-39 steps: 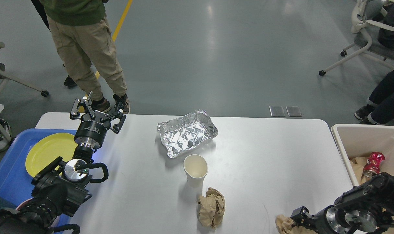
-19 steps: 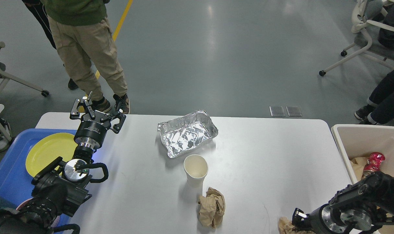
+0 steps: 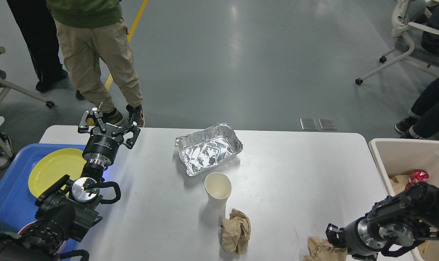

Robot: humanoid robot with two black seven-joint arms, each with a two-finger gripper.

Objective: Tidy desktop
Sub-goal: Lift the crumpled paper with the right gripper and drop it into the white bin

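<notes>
The left gripper (image 3: pixel 109 125) hangs above the far left corner of the desktop (image 3: pixel 295 174), its two black fingers spread wide with nothing between them. Its arm runs back toward the near left edge of the view, passing over a blue tray (image 3: pixel 9 195) that sits against the left end of the desktop and carries a yellow plate (image 3: pixel 53 168). The right gripper (image 3: pixel 331 235) sits low at the near right corner of the desktop, pressed against a crumpled brown paper wad (image 3: pixel 319 248) — its fingers are dark and seen nearly end-on, so I cannot tell how far apart they are or whether they have hold of the paper. The desktop itself is the wide white surface filling the middle of the view, its far edge toward the grey floor. On it, near the centre, stands an upright white paper cup (image 3: pixel 218 189), with a second crumpled brown paper (image 3: pixel 236 231) just in front of it (near enough that they may touch) and a foil tray (image 3: pixel 208 148) lying open just behind it. Against the right end of the desktop stands a beige bin (image 3: pixel 404 154) holding brown paper and a red can (image 3: pixel 417 176), partly hidden by the right arm. Beyond the far left corner a person in khaki trousers (image 3: pixel 96 58) stands on the floor.
</notes>
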